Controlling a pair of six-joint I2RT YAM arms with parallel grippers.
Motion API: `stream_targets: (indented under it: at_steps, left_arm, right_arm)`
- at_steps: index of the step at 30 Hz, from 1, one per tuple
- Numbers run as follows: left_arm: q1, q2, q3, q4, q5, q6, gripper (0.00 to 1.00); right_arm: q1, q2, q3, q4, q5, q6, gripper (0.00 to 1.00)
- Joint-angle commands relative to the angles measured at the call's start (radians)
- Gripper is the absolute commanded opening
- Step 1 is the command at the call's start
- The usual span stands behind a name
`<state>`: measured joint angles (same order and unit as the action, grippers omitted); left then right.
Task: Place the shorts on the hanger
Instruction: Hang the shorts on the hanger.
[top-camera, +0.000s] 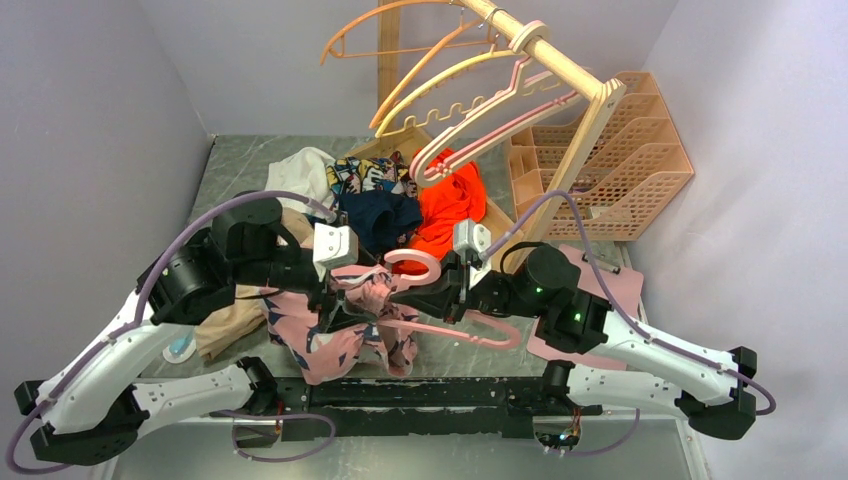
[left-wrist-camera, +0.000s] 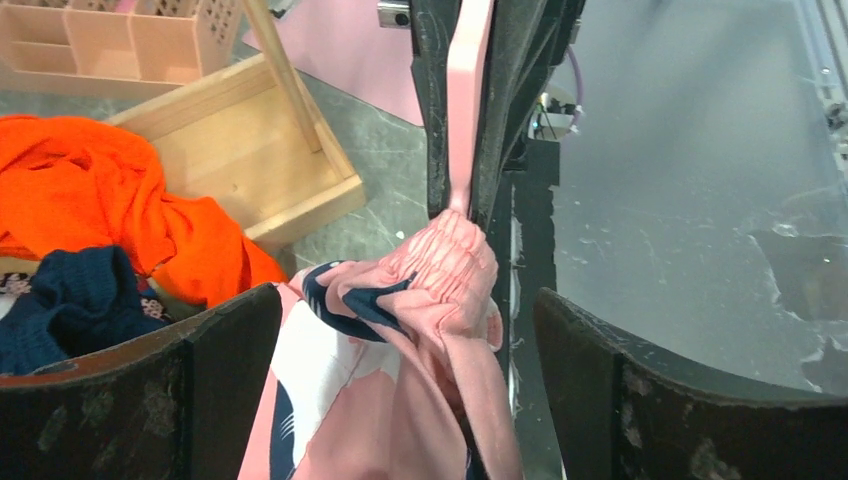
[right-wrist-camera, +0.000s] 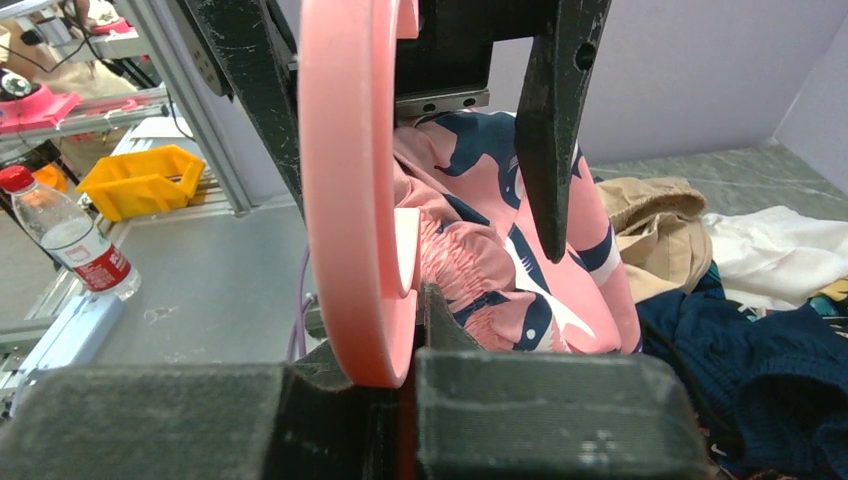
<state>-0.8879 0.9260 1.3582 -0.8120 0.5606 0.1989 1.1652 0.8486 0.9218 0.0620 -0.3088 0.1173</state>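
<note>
The pink whale-print shorts (top-camera: 335, 340) hang bunched in front of the arm bases. Their gathered waistband (left-wrist-camera: 450, 250) sits at the end of the pink hanger (left-wrist-camera: 468, 100). My right gripper (top-camera: 452, 288) is shut on the hanger (top-camera: 470, 330) near its hook (top-camera: 413, 266) and holds it off the table. The right wrist view shows the pink curve (right-wrist-camera: 345, 200) clamped between the jaws of that gripper (right-wrist-camera: 410, 365), with the shorts (right-wrist-camera: 500, 260) behind it. My left gripper (left-wrist-camera: 407, 310) is wide open, its fingers (left-wrist-camera: 150, 400) on either side of the shorts (left-wrist-camera: 350, 400). It also shows in the top view (top-camera: 345, 295).
A wooden rack (top-camera: 540, 50) at the back carries orange (top-camera: 400, 30), yellow (top-camera: 450, 75) and pink (top-camera: 500, 110) hangers. An orange-red garment (top-camera: 450, 200), a navy one (top-camera: 380, 220), a white one (top-camera: 300, 170) and a beige one (top-camera: 230, 330) lie behind the shorts. A peach basket (top-camera: 620, 160) stands at the back right.
</note>
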Motion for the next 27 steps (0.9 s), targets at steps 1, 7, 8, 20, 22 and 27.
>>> stream_targets:
  at_steps: [1,7,8,20,22,27]
  left_arm:
    - [0.004,0.033,0.081,-0.123,0.071,0.039,0.99]
    - [0.003,0.033,0.116,-0.179,0.059,0.047,0.91]
    - [0.003,0.037,0.113,-0.194,0.053,0.045,0.87]
    - [0.001,0.105,0.046,-0.188,0.112,0.033,0.47]
    - [0.001,0.13,0.058,-0.175,0.123,0.038,0.36]
    - [-0.001,0.168,0.071,-0.128,0.131,0.036,0.07]
  right_arm:
    - [0.004,-0.026,0.051,0.094,-0.038,-0.019,0.0]
    - [0.004,-0.012,0.071,0.034,-0.045,-0.066,0.0]
    - [0.004,-0.008,0.074,0.018,-0.043,-0.077,0.0]
    - [0.004,0.019,0.103,-0.005,-0.05,-0.114,0.0]
    - [0.004,0.024,0.099,0.01,-0.05,-0.111,0.0]
    - [0.004,0.026,0.093,0.039,-0.051,-0.098,0.0]
